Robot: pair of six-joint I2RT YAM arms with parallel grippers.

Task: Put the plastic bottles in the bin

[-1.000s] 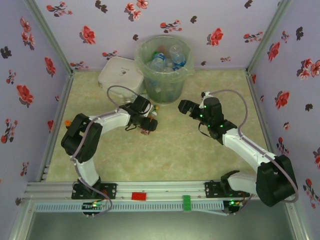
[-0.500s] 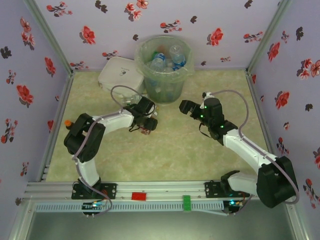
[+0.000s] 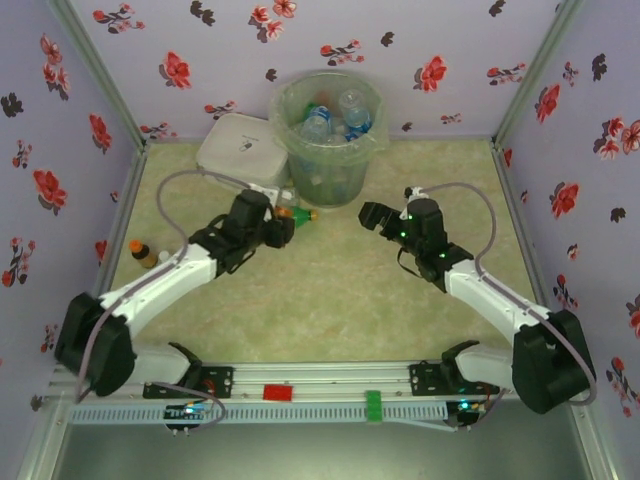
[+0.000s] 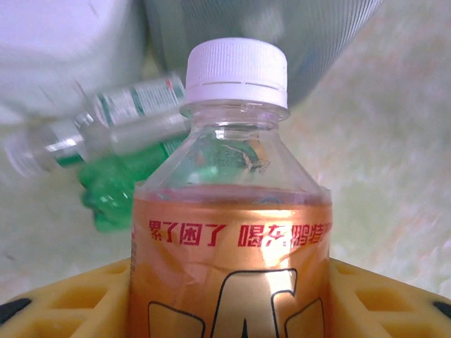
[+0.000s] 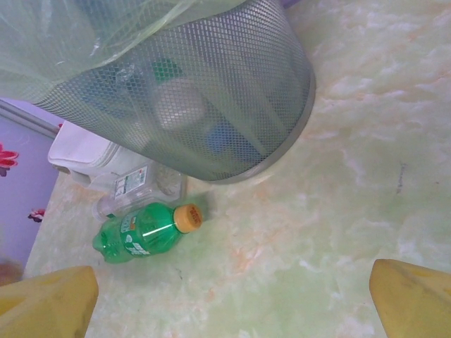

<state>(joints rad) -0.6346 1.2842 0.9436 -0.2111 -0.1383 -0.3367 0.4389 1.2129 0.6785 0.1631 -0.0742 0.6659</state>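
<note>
Top external: green marbled tabletop, floral lilac walls; left gripper tight on orange bottle, right gripper apart.

table: pale green, marbled
bin: ahead of right gripper
green bottle, clear bottle: lying ahead-left of it
white container: beyond them

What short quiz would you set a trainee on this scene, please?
1. True or false: the right gripper holds a bottle.
2. The left gripper is shut on the orange-labelled bottle. What colour is its cap? A white, B blue, C green.
3. Fill in: the green bottle lies on its side near the foot of the ____.
Key: 1 false, its jaws stand open and empty; 2 A; 3 bin.
</note>
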